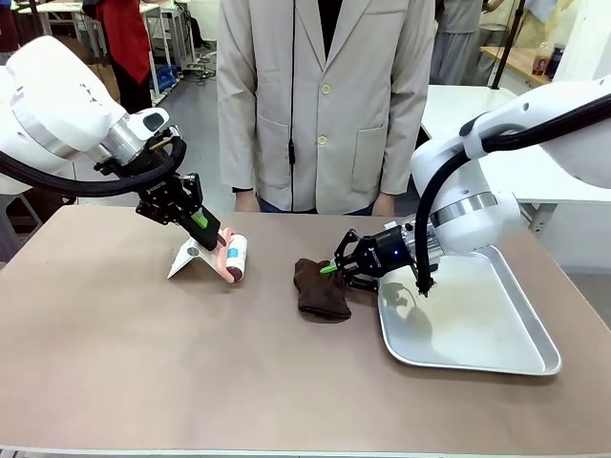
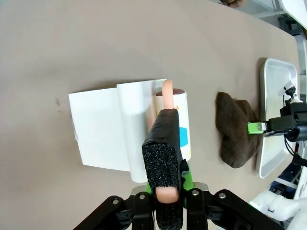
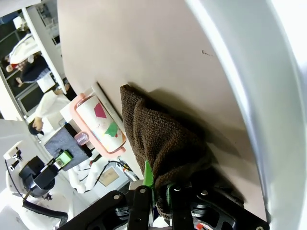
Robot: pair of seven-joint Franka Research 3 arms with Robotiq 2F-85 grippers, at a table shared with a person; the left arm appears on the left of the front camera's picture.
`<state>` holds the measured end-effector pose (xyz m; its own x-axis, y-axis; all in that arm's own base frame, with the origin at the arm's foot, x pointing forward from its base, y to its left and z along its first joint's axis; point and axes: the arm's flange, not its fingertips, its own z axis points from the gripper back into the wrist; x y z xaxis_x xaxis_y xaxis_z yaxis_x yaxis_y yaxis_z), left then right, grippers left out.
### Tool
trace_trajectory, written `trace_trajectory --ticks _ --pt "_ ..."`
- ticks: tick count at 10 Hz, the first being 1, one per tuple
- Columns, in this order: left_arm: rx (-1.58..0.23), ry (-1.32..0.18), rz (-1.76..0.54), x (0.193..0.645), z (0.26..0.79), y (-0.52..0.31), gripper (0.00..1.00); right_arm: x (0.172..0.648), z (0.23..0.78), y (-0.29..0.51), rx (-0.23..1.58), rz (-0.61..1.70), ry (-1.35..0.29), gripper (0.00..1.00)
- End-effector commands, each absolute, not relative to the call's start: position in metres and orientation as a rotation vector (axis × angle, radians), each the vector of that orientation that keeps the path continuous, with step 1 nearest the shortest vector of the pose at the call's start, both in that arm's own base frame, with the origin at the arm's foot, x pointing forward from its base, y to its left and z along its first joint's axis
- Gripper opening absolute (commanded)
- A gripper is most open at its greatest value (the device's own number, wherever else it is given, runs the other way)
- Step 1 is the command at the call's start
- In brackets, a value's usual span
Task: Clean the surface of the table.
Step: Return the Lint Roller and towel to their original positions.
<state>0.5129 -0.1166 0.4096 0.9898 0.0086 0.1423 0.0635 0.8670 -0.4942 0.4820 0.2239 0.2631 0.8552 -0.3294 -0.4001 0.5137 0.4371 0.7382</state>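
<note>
The left gripper (image 1: 202, 225) pinches the lint roller's (image 1: 234, 258) handle, its head resting on the brown worktop (image 1: 191, 363). The right gripper (image 1: 336, 269) nips the brown cloth (image 1: 320, 288) beside the metal tray (image 1: 516, 358), probably to clear it away.

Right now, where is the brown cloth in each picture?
Front view: the brown cloth lies mid-table, just left of the metal tray.
Left wrist view: the cloth is at the right, beside the tray.
Right wrist view: the cloth is at center-bottom, between the right gripper's fingers.
Shared landmark: the lint roller, left of the cloth in all three.
</note>
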Motion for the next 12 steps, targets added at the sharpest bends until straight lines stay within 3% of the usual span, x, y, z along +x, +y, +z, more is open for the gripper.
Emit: trace_trajectory --ticks 1,2,4,5,6,12 --pt "-0.464 -0.143 0.0 0.521 0.403 -0.112 0.8 0.487 0.264 0.229 0.997 -0.514 0.222 0.69" --pt "-0.455 -0.147 0.006 0.521 0.403 -0.111 1.0 0.488 0.264 0.229 0.998 -0.515 0.228 1.0" --pt "-0.451 -0.16 0.022 0.521 0.406 -0.104 1.0 0.489 0.262 0.229 0.999 -0.516 0.24 1.0" --pt "-0.451 -0.163 0.036 0.52 0.408 -0.098 1.0 0.489 0.261 0.229 1.0 -0.516 0.244 0.93" --pt "-0.454 -0.17 0.045 0.52 0.41 -0.092 1.0 0.49 0.262 0.229 0.998 -0.514 0.244 1.0" --pt "-0.601 -0.234 0.004 0.466 0.452 -0.06 1.0 0.486 0.284 0.228 0.947 -0.467 0.195 1.0"
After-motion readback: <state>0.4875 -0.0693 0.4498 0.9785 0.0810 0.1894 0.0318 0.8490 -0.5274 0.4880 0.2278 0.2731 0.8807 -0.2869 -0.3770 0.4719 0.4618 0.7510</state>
